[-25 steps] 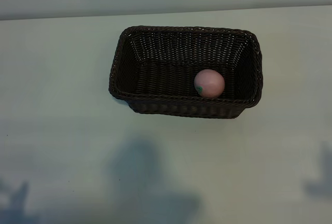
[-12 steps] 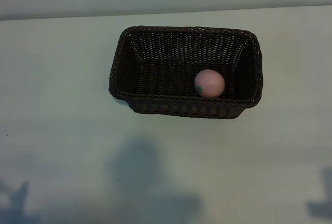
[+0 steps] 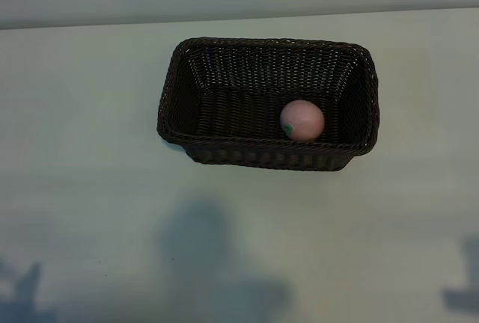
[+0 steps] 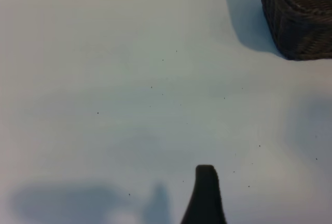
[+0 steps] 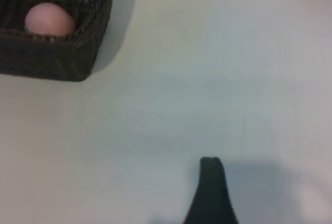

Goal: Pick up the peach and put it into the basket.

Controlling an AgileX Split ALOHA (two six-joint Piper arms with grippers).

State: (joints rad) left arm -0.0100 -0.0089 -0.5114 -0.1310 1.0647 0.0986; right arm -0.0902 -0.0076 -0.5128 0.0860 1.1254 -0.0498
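the peach [image 3: 302, 120] is seen lying inside the basket [image 3: 247, 155], on its floor toward the right end and close against the near wall, with its small green leaf mark turned to the left. the basket is set on the pale table [image 3: 90, 188], nearer the far edge, with its long sides running across the exterior view. the peach is touched by no gripper.

neither arm is caught in the exterior view; only soft shadows are cast on the table along the near edge. in the left wrist view one dark fingertip [image 4: 205, 195] of the left gripper is shown above bare table, well apart from a corner of the basket [image 4: 301, 22]. in the right wrist view one dark fingertip [image 5: 211, 193] of the right gripper is likewise shown over bare table, well apart from the basket [image 5: 52, 53], over whose rim the peach [image 5: 49, 21] is glimpsed. both grippers are held spread wide and nothing is grasped by either.
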